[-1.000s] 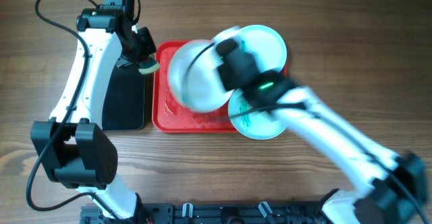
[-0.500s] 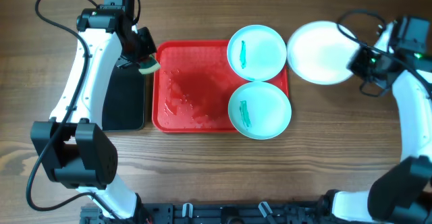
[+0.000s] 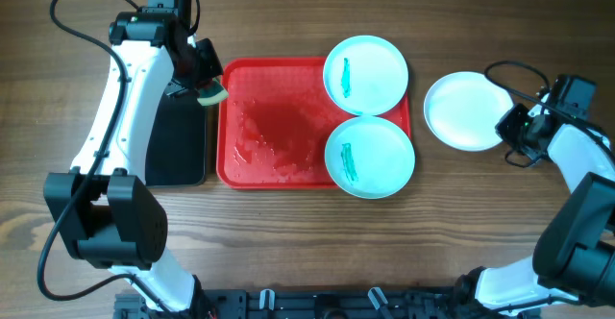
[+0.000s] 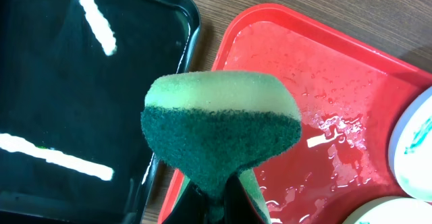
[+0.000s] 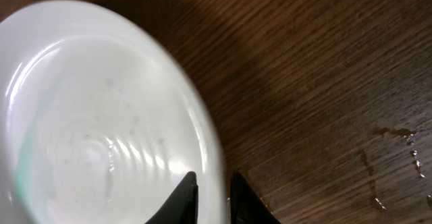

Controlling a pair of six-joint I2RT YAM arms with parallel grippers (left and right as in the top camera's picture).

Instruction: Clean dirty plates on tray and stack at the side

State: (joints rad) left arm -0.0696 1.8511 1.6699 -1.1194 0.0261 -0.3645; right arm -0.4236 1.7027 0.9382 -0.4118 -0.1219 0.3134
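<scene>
Gripping the sponge (image 4: 221, 126), the left tool (image 4: 214, 200) is mostly hidden.

A wooden table (image 3: 288, 252) carries a red tray (image 3: 269, 117), black tray (image 3: 178, 146) and white plate (image 3: 466, 110).

Setting: a robot test bench, probably in a lab rather than a home kitchen. What you can check: a white-and-black left arm (image 3: 125, 79) and right arm (image 3: 577, 160) stand by a black slotted rail (image 3: 317, 302) at the near table edge. A loose cable (image 3: 55, 10) loops off the left arm. The wood-grain table (image 3: 288, 242) carries staged props: red tray (image 3: 269, 117), black tray (image 3: 178, 136), white plate (image 3: 466, 110), sponge (image 4: 219, 133). The room beyond the tabletop is out of frame.
</scene>
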